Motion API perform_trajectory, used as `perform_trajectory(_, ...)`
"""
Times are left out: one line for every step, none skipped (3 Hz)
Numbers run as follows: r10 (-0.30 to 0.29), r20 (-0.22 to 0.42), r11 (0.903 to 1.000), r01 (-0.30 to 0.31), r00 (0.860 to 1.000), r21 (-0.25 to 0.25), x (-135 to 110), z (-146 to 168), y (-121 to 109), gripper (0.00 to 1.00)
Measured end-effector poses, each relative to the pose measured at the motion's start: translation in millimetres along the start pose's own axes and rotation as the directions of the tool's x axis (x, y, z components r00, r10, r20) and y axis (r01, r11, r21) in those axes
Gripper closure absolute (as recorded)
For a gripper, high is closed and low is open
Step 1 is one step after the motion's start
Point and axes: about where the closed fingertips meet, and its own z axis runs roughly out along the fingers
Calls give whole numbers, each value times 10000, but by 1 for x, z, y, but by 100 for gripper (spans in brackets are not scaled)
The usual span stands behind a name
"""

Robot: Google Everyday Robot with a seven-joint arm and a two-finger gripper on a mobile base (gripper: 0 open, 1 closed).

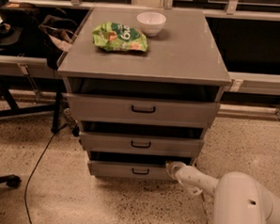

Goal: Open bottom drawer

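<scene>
The bottom drawer [127, 170] is the lowest, shortest grey front of the cabinet, with a small black bar handle [140, 171]. It stands slightly pulled out, with a dark gap above it. My gripper [171, 167] is at the drawer's upper right corner, at the end of my white arm [197, 179], which reaches in from the lower right. The gripper is to the right of the handle, not on it.
The middle drawer [141, 144] and top drawer [143, 109] are also pulled out a little. A green chip bag [119, 37] and a white bowl [151, 23] lie on the cabinet top. A black cable [38, 160] runs over the floor at left.
</scene>
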Motion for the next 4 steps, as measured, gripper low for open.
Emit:
perform_trajectory(-106,-494,9981,76,9987,-616,17,-19,-4,100)
perform_trajectory(-109,-496,9981,79,9987,-618,17,-19,-4,100)
perform_trajectory(-547,-729,9948,480,9958,-901,15,-11,1,100)
perform_trajectory(-1578,-953,9809,1449,9829,-1300,14,-1,6,100)
